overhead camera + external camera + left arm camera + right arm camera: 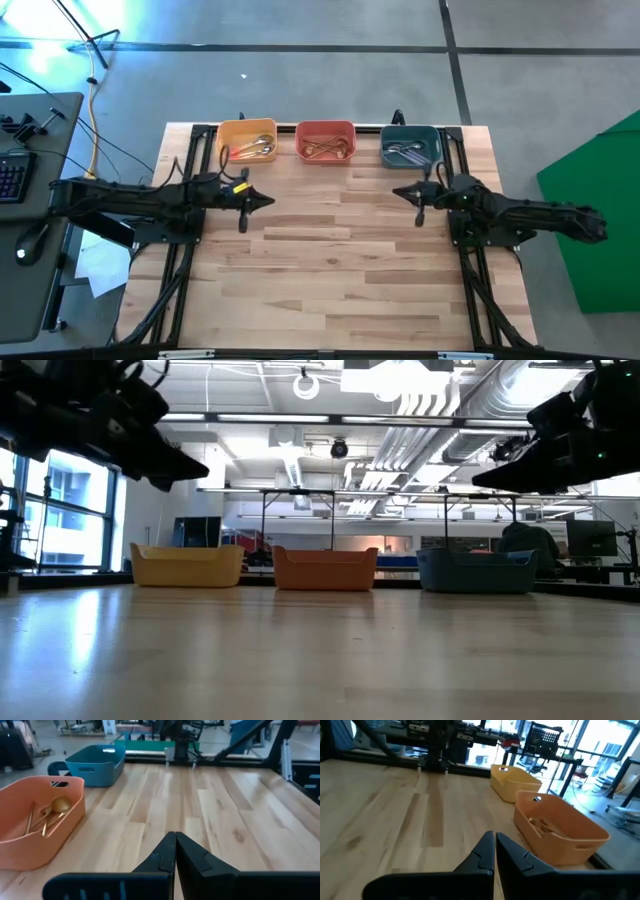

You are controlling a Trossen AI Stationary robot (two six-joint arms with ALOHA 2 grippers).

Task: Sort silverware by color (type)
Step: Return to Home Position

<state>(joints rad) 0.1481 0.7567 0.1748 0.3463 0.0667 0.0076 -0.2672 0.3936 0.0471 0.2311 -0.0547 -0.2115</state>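
Note:
All the spoons I see lie inside three bins along the table's far edge. The yellow bin [247,140] holds silver-bowled spoons [257,151]. Gold spoons [328,150] fill the red bin [326,140], and they also show in the left wrist view as gold spoons [50,815]. The teal bin [410,146] holds silvery spoons [404,152]. My left gripper [271,200] is shut and hovers above the wood, just near of the yellow bin. My right gripper [396,192] is shut too and hovers near of the teal bin. Both point toward the table's middle and hold nothing.
The wooden table top [340,270] stretches from the bins to the near edge. Black frame rails [175,290] run along both sides. A desk with a keyboard [12,175] stands left of the table and a green board [600,210] to its right.

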